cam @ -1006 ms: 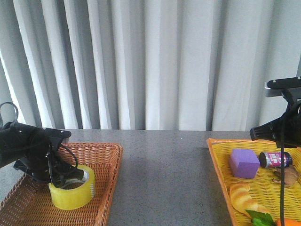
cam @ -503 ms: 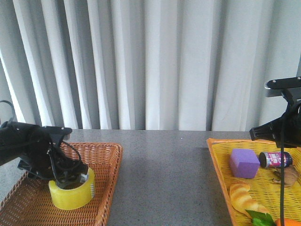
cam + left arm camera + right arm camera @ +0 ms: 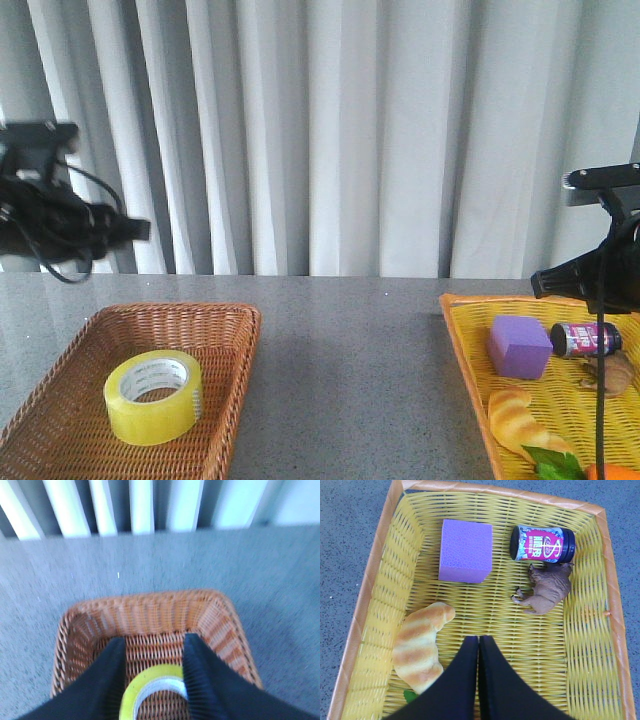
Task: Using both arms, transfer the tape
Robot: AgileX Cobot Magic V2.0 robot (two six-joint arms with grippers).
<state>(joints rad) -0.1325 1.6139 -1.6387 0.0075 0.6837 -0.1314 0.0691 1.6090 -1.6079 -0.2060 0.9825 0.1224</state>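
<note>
**Tape roll lying in the wicker basket, left arm raised above it**

The tape (image 3: 153, 396), a wide yellow roll with a white printed core, lies flat with its hole facing up in a brown wicker basket (image 3: 226, 385) at the left of a grey table (image 3: 350, 370). Nothing touches the roll.

The front view shows the left arm (image 3: 55, 215) high above the basket, dark against pale pleated curtains (image 3: 330, 130); its gripper cannot be made out there. The left wrist view fills that gap — the left gripper (image 3: 152, 652) looks down into the basket with its two black fingers (image 3: 112, 665) spread apart, jaws open, and the roll's yellow rim shows between them, lower down, with clear air around it.

At the right, the front view catches only part of the right arm (image 3: 590, 275) above a yellow plastic basket (image 3: 462, 340). The right wrist view shows what that angle hides — the right gripper (image 3: 479, 652) with its fingers pressed together, jaws closed on nothing. Below it lie a purple cube (image 3: 465, 551), a small can with a pink label (image 3: 542, 543) on its side, a brown toy animal (image 3: 547, 587) and a striped bread toy (image 3: 422, 645). A scrap of green leaf (image 3: 555, 462) shows at the front view's lower edge.
</note>
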